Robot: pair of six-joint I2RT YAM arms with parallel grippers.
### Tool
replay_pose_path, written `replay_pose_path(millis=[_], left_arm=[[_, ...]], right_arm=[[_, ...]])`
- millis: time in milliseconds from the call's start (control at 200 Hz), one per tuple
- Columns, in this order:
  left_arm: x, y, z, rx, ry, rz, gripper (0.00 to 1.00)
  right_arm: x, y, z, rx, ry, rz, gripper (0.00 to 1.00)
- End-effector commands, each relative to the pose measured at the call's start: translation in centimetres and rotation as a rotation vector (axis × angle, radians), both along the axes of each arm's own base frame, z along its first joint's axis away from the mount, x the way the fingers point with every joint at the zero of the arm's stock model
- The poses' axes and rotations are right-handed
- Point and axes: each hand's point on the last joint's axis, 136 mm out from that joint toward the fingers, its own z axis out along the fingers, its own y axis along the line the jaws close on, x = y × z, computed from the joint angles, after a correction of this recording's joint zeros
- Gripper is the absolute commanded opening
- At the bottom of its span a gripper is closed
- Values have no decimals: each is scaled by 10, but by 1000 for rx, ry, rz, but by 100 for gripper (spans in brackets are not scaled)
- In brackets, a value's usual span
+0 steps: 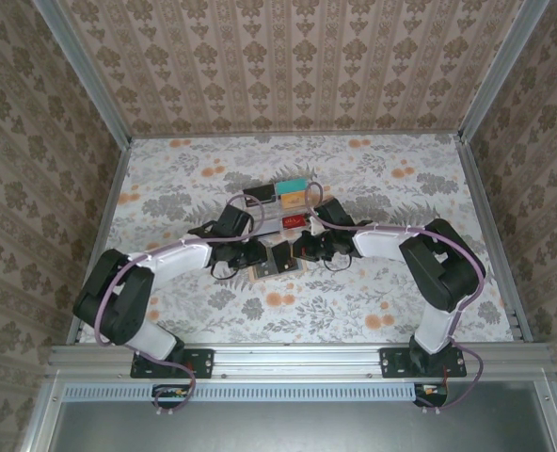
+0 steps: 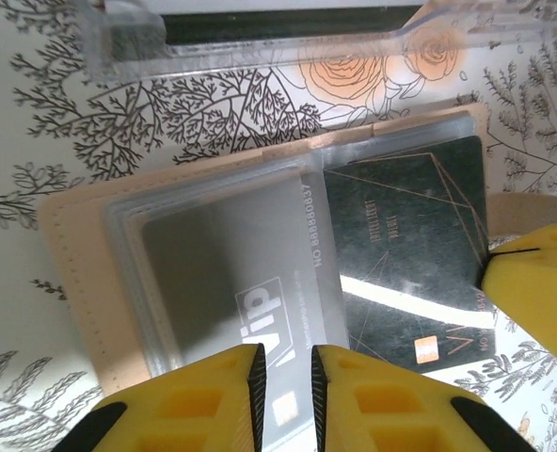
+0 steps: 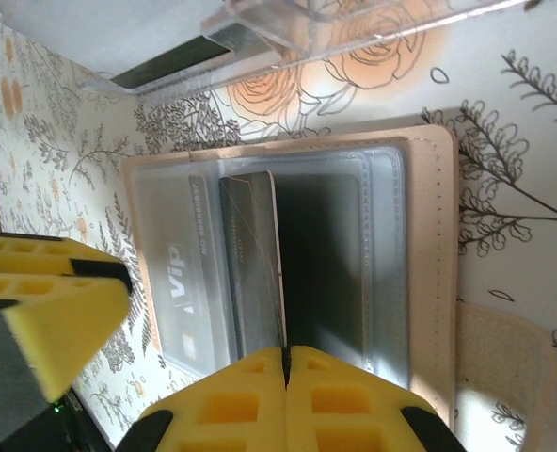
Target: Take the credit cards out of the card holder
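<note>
1. Yellow pads of the right gripper (image 3: 286,363) meet at the bottom of the right wrist view, pressed together on the near edge of the black card (image 3: 250,264).
2. That card stands tilted up on edge out of the card holder (image 3: 429,235), which lies spread flat on the floral table (image 1: 401,282).
3. Left gripper (image 2: 288,372) sits over the holder's near edge with a narrow slit between its pads; I cannot tell whether it grips anything.
4. Beside the black card, a silver VIP card (image 2: 231,273) lies in a clear sleeve.
5. Just beyond the holder stands a clear tray (image 2: 260,38).
</note>
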Motion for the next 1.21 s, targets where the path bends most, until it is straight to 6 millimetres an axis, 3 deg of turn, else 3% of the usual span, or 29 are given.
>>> replay_pose_path(millis=[0, 280, 440, 560, 860, 1090, 1200], left_arm=[[1, -5, -10, 17, 31, 7, 22], [-7, -3, -27, 54, 88, -8, 20], [-8, 0, -26, 68, 83, -14, 19], [-5, 1, -20, 63, 66, -13, 21], [9, 11, 30, 3, -66, -13, 43], [16, 0, 87, -234, -161, 31, 66], [23, -9, 119, -365, -205, 56, 71]], right_arm=[[3, 11, 5, 31, -2, 18, 5], [-1, 25, 10, 82, 15, 59, 19], [-2, 24, 4, 57, 27, 61, 19], [0, 18, 3, 18, 14, 43, 9], [9, 7, 43, 62, -185, -16, 0], [18, 8, 98, 237, -323, -93, 0], [23, 14, 131, 375, -344, -141, 0]])
